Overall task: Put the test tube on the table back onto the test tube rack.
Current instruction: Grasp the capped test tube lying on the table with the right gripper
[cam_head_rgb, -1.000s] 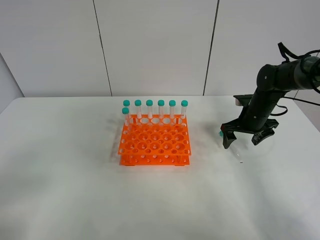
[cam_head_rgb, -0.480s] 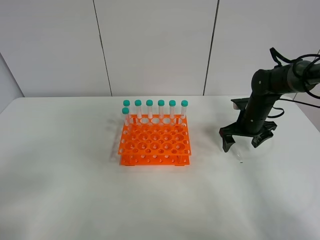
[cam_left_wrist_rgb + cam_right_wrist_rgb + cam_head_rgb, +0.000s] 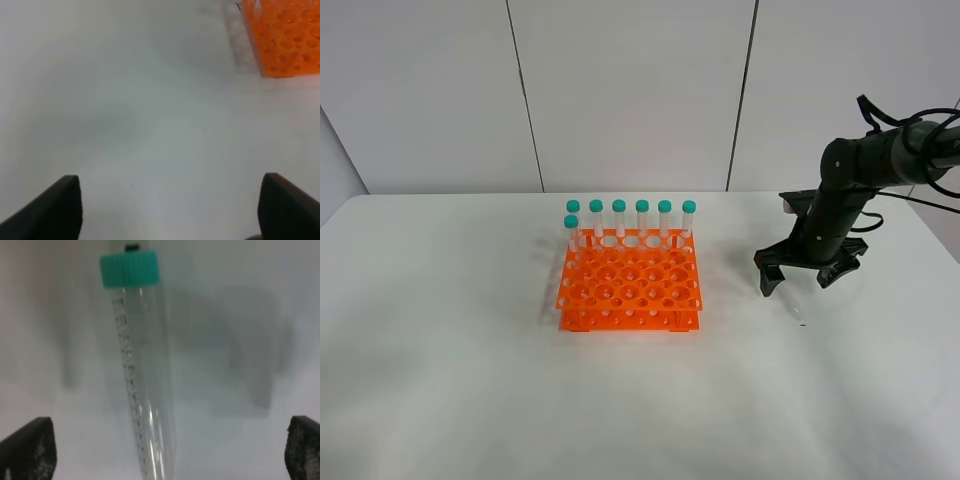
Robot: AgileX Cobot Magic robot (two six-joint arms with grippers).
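The orange test tube rack [image 3: 630, 287] stands mid-table on the white table [image 3: 470, 360], with several teal-capped tubes upright along its back row and left edge. One clear test tube [image 3: 144, 390] with a teal cap [image 3: 130, 269] lies flat on the table; in the high view it shows only faintly [image 3: 794, 304] to the right of the rack. My right gripper [image 3: 798, 280] hangs open just above it, one finger on each side, not touching; in the right wrist view [image 3: 165, 452] both jaws stand wide apart. My left gripper [image 3: 172, 212] is open and empty over bare table.
A corner of the rack [image 3: 285, 35] shows in the left wrist view, away from the left gripper. The left arm is out of the high view. A panelled wall [image 3: 630, 90] stands behind the table.
My right gripper has shifted a little to the left and toward the back over the lying tube, staying open. The tube and the rack have not moved.
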